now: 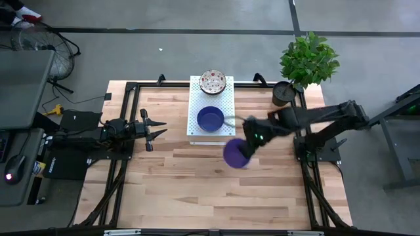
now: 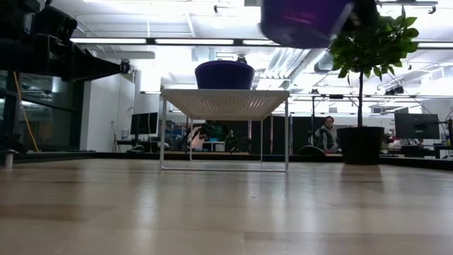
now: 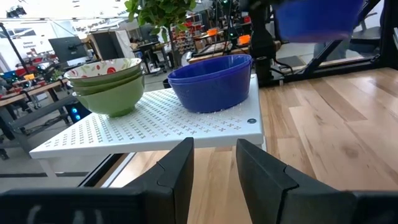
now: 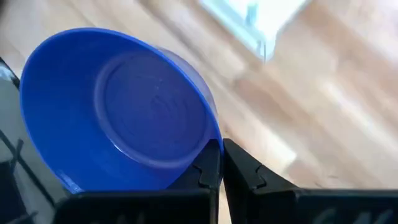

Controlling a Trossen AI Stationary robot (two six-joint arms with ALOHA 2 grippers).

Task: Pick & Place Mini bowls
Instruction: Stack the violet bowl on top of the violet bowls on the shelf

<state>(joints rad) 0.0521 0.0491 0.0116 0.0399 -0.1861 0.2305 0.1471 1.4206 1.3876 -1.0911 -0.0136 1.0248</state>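
My right gripper is shut on a glossy blue mini bowl, held high over the table's middle, near the white perforated stand. The bowl also shows in the low view and the right wrist view. On the stand, a stack of blue bowls rests on its base at the near part. A stack of patterned bowls stands at the far part. My left gripper waits open at the table's left side, pointing level toward the stand. My right gripper pinches the blue bowl's wall at the rim, one finger inside the bowl and one outside. The fingers slant down from the table's right side. The bowl hangs tilted below them, lifted clear of table and stand.
A potted green plant in a dark pot stands at the table's far right corner. Bare wood spreads across the table's near half. A person sits far off in the room.
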